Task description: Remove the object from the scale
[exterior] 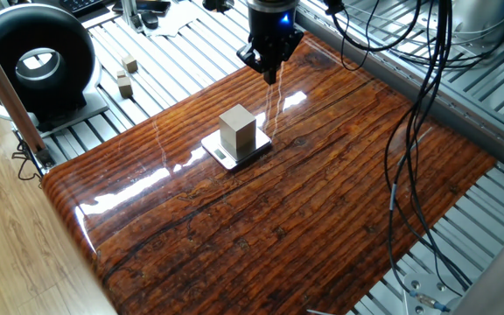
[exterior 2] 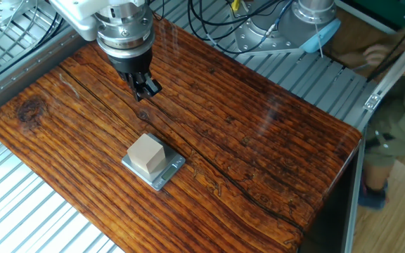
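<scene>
Nothing of the task is done as far as the pictures show. The object [exterior: 237,129], a light-tan wooden block, stands upright on the scale [exterior: 254,150], roughly centred on its metal platform. The scale lies flat on the table [exterior: 322,219], near the middle of its width and somewhat toward the edge where the metal slats and the black ring-shaped device [exterior: 33,59] are.

The gripper [exterior: 270,72] hangs high above the table, well apart from the block, pointing down. Its fingers [exterior 2: 148,89] look drawn close together with nothing between them, though whether the tips actually meet I cannot tell.

Everything is left to do, I judge: bring the gripper over the block, spread the fingers wider than it, lower around its sides, close, lift it clear and set it down on the bare wood. Two small wooden cubes [exterior: 127,75] sit on the slats off the table and play no part.
</scene>
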Robot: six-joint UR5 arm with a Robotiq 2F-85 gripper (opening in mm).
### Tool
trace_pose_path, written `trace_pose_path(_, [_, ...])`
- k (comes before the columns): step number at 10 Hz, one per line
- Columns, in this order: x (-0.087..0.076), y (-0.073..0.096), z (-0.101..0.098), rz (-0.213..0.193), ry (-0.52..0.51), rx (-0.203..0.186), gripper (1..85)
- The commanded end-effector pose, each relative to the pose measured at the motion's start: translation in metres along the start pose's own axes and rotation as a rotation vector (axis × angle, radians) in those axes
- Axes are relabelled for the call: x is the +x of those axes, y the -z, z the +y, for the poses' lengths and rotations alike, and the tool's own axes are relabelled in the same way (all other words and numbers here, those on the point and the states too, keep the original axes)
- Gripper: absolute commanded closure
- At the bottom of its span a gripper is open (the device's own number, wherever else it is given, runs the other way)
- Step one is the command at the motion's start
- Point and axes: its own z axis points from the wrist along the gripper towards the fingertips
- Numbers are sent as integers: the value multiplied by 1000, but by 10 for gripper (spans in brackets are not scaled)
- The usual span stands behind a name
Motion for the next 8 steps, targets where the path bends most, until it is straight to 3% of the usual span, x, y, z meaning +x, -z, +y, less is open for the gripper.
trace_pose_path(1, [-1,1,2,-4,-6,-9,847])
trace_pose_path(8, [0,1,1,2,-3,-4,847])
